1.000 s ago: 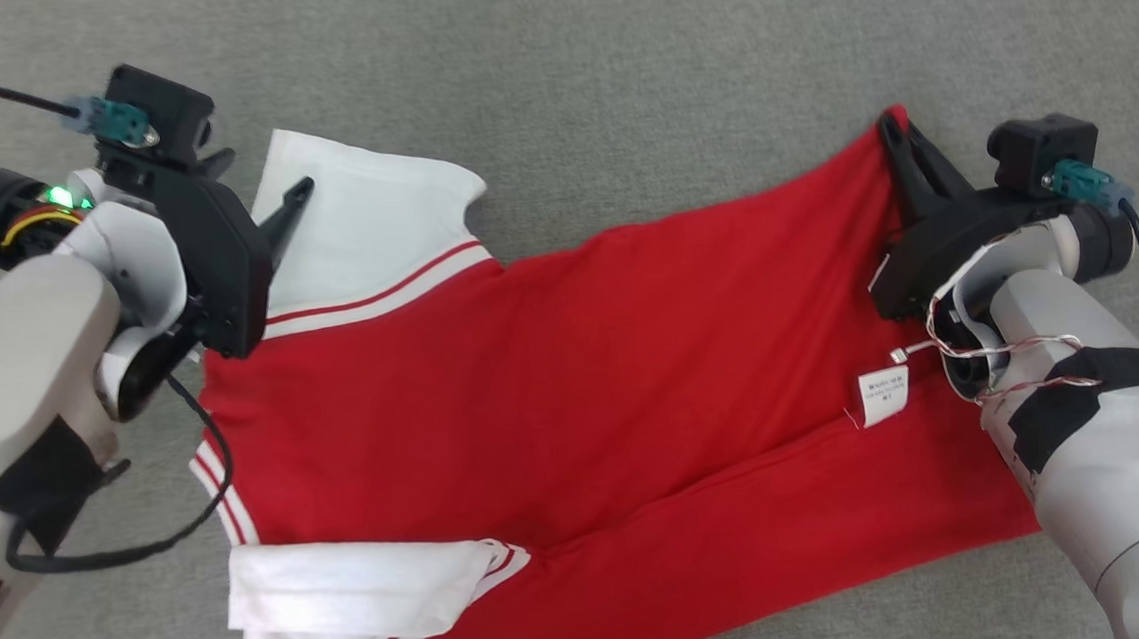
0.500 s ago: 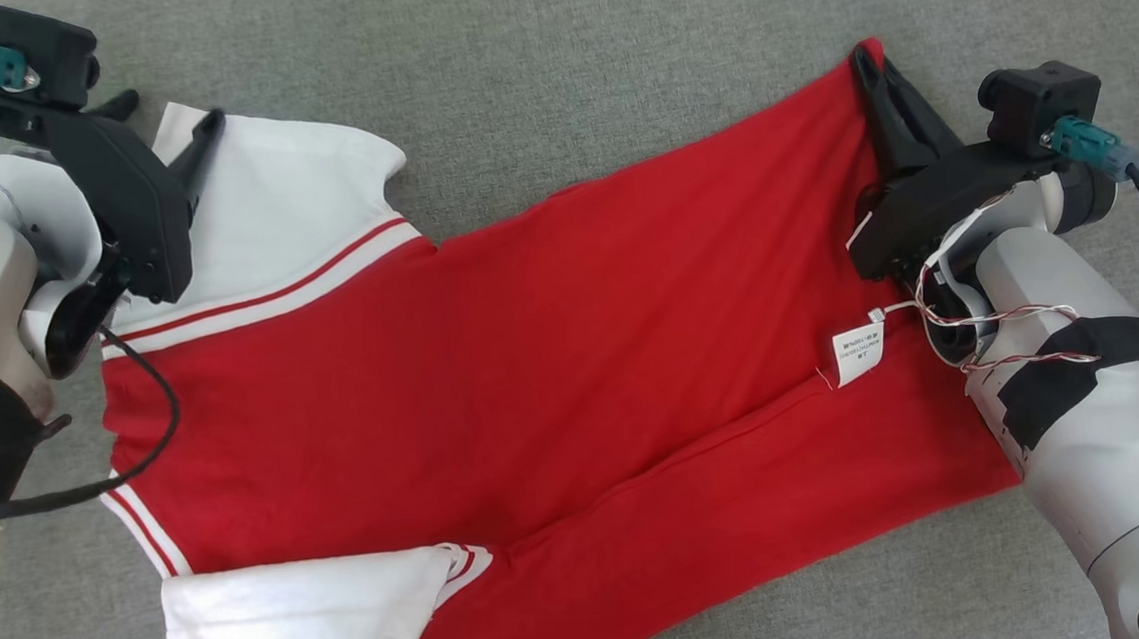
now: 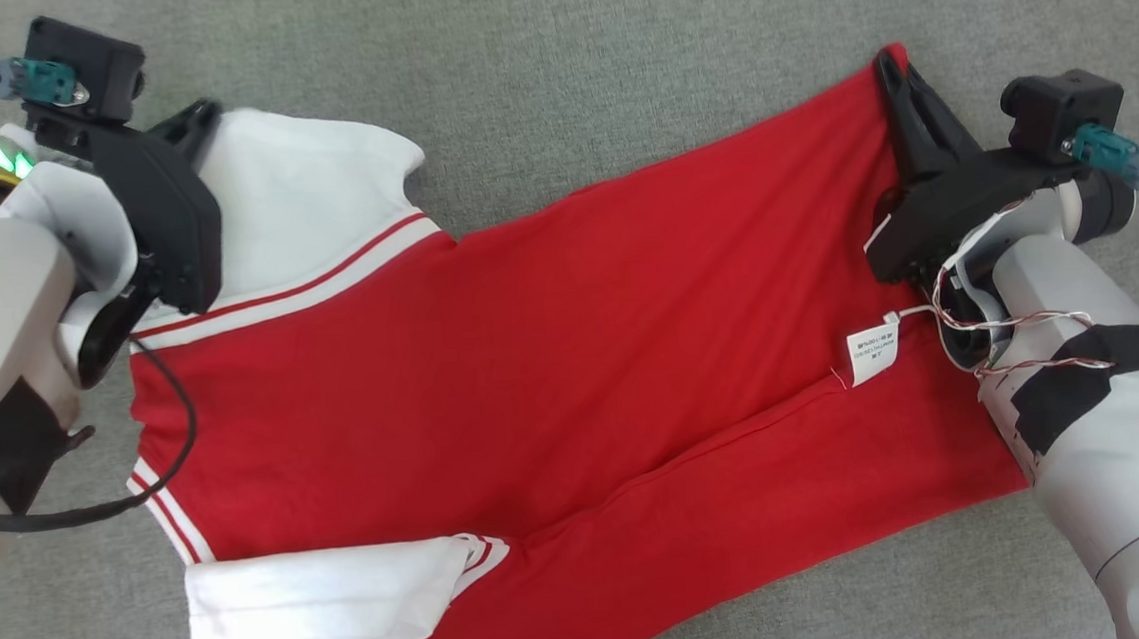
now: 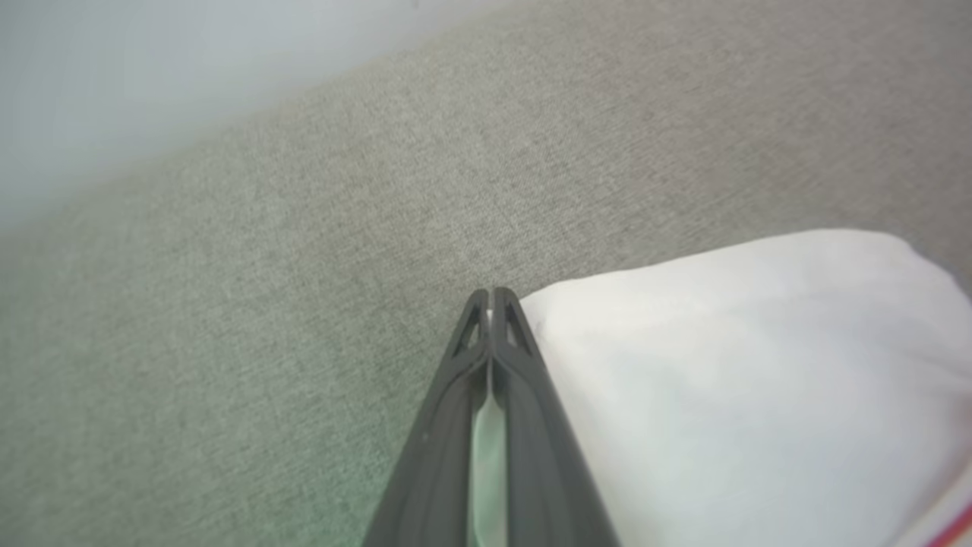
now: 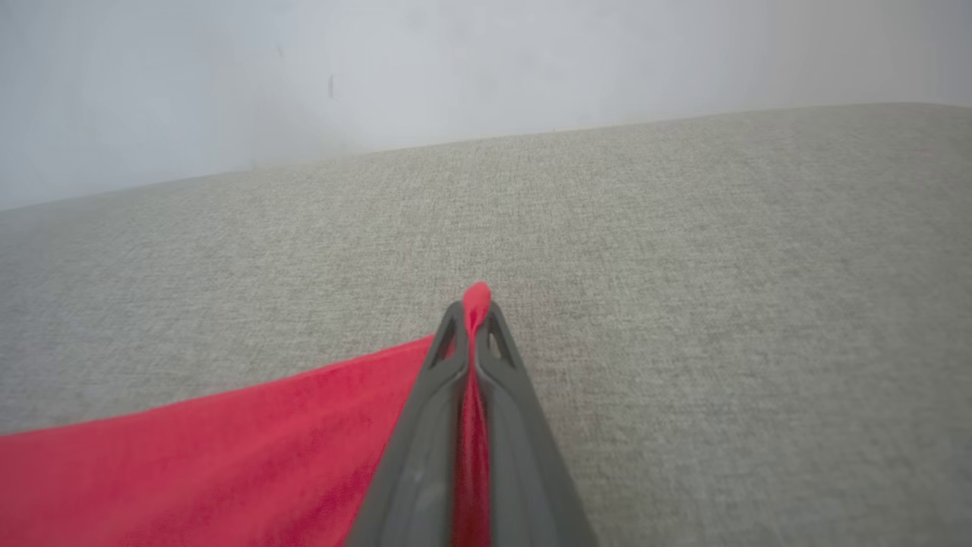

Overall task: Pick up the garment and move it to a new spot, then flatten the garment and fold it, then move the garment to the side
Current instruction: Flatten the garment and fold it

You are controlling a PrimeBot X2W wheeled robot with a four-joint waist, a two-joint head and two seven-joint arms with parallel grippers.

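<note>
The garment [image 3: 532,362] is red with white striped ends and lies spread across the grey surface. My left gripper [image 3: 204,109] is shut on the far corner of its white end at the upper left. In the left wrist view, pale cloth sits between the closed fingers [image 4: 524,425] of the left gripper [image 4: 493,292], beside the garment's white fabric [image 4: 721,380]. My right gripper [image 3: 887,62] is shut on the far red corner at the upper right. In the right wrist view, a tuft of the garment's red cloth [image 5: 228,456] pokes out past the tips of the right gripper [image 5: 474,304].
A white care label [image 3: 873,356] sticks out of the garment near my right wrist. A black cable [image 3: 167,438] from the left arm loops over the garment's left edge. Grey carpet-like surface [image 3: 611,56] extends beyond the garment, and a pale wall [image 5: 456,68] stands behind it.
The left gripper, open over the white corner before, has shut on it. The right gripper has kept its grip on the red corner. The head view has shifted a little.
</note>
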